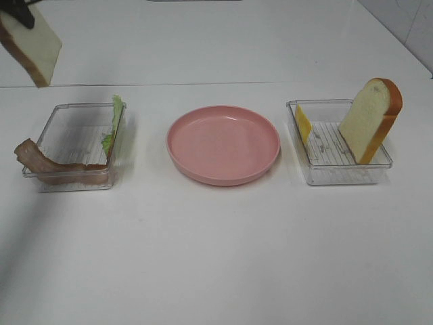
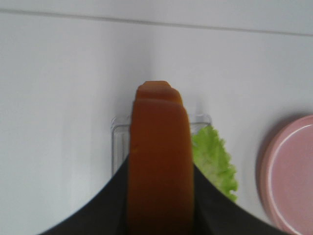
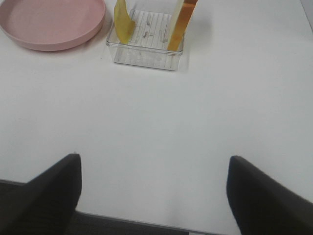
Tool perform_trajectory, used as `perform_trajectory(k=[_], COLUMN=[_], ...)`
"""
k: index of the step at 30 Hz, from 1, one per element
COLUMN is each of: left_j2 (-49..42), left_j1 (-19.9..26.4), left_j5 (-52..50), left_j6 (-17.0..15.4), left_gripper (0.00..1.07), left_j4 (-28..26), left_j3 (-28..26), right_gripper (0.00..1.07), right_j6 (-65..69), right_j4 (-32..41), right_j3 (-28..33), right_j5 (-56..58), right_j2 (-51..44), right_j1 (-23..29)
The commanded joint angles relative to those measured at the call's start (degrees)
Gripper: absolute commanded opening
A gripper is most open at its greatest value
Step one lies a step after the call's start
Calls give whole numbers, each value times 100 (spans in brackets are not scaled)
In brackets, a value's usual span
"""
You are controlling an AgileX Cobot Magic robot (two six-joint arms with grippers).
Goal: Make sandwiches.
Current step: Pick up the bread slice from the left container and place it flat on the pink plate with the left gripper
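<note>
Above the far left corner of the desk (image 1: 216, 257), the left gripper (image 2: 160, 166) is clamped on one bread slice (image 2: 159, 122), held off the surface. Bread slices total two: the second bread slice (image 1: 371, 118) leans upright in the right-edge tray (image 1: 338, 175) beside one cheese square (image 1: 302, 123). Left-edge tray (image 1: 74, 179) holds one lettuce leaf (image 1: 116, 118) and one visible bacon strip (image 1: 37, 161) draped over its near-left corner. One pink plate (image 1: 223, 142) sits mid-desk between the two trays. Right gripper (image 3: 154, 196) spread apart, empty.
</note>
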Motion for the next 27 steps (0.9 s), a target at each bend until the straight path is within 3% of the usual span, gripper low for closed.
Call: perform_trajectory(k=[1, 7, 9, 27], left_j2=[-115, -115, -69, 802], left_j1=[-424, -842, -1272, -2550], left_j5=[97, -103, -390, -1094], left_j6=[-52, -52, -109, -212], left_gripper=[0, 0, 0, 0], left_j4=[-40, -52, -195, -1123], left_j3=[-510, -688, -693, -688], right_gripper=[80, 80, 80, 80], right_j6=[-52, -52, -52, -52], right_j4=[34, 34, 34, 34], right_j3=[11, 11, 11, 11], right_j5=[-11, -11, -11, -11], right_j2=[-206, -206, -206, -206], right_j1=[-23, -23, -23, -23])
